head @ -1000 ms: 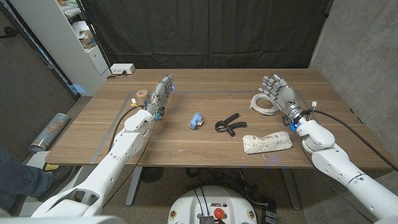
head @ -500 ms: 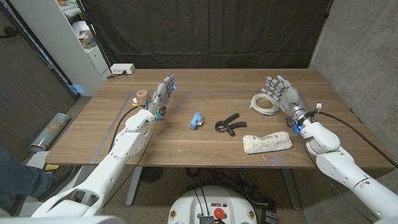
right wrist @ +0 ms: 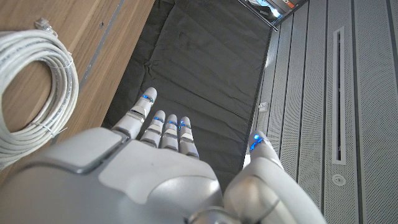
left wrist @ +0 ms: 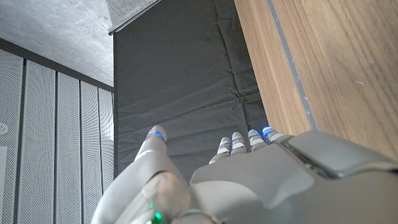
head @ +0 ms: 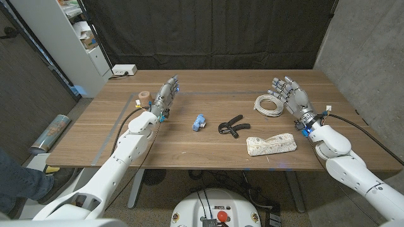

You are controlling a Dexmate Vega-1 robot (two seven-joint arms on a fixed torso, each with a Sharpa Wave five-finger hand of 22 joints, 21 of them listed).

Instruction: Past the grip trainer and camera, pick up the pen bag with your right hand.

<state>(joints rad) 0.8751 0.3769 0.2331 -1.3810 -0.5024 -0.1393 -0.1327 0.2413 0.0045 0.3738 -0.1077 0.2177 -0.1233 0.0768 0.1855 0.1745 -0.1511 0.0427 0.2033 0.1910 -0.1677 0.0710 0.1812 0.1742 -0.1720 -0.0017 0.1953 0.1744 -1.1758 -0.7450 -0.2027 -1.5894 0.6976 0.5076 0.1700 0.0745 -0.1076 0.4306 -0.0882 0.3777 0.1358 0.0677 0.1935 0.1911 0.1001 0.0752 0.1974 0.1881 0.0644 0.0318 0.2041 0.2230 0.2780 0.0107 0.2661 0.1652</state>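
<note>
Wooden table [head: 189,142], black curtain behind; pen bag [head: 271,145] lies flat at 4 o'clock near the front edge, grip trainer [head: 231,125] just at its 10 o'clock, blue camera [head: 199,122] further toward 9. My right hand [head: 292,99] hovers at 2 o'clock beside the white cable coil [head: 269,105], fingers spread, holding nothing; left hand [head: 165,96] at 10 o'clock, fingers straight, also empty. Bag looks soft, light, floppy fabric, so I'd pinch across the middle, not an end.
</note>
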